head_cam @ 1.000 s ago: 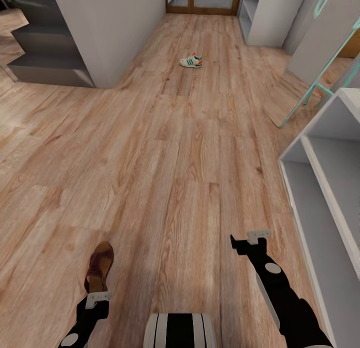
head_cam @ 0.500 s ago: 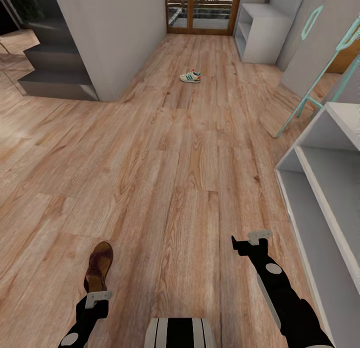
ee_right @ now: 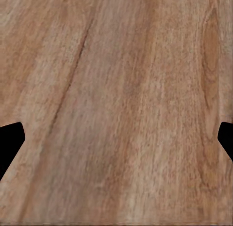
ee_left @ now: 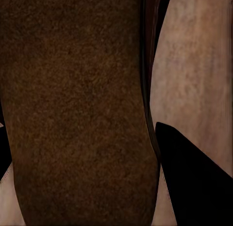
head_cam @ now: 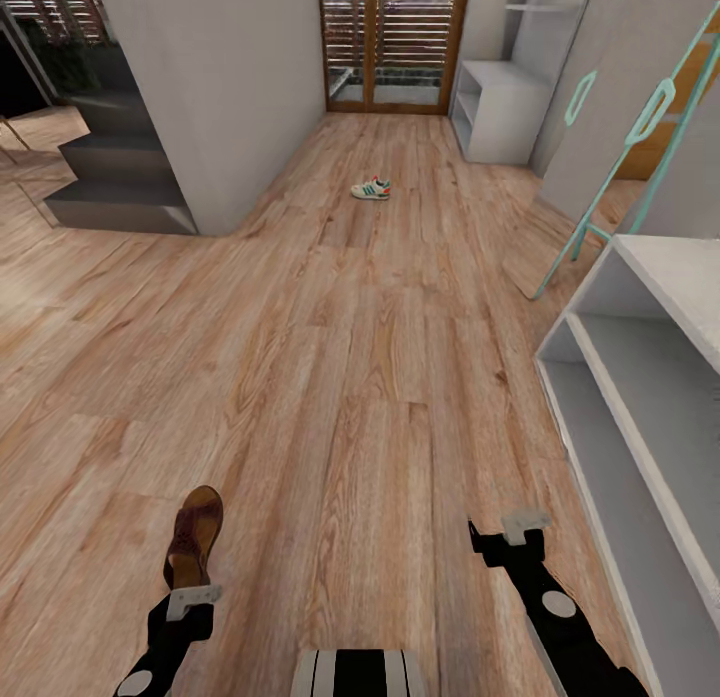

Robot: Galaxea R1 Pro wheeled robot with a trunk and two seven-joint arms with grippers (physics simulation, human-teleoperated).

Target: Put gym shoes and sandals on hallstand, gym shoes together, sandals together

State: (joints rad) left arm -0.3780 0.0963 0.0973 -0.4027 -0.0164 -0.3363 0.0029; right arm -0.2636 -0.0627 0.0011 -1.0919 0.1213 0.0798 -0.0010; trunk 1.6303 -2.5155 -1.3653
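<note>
The head camera has tilted up, showing more of the slatted door (head_cam: 395, 42). The left gripper (head_cam: 190, 599) stays clamped on a brown sandal (head_cam: 193, 537); the right gripper (head_cam: 510, 537) hangs spread and empty. One gym shoe (head_cam: 371, 188) lies far down the corridor floor (head_cam: 350, 377), the hallstand (head_cam: 650, 377) at right.

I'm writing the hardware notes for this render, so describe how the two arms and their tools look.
Both arms are matte black with rounded casings. The right arm carries a pale grey oval disc on its forearm, and the left arm shows one near the frame's lower edge. Each ends in a light grey bracket holding the left tool and right tool, whose fingertips are black and pointed. No cables show.
</note>
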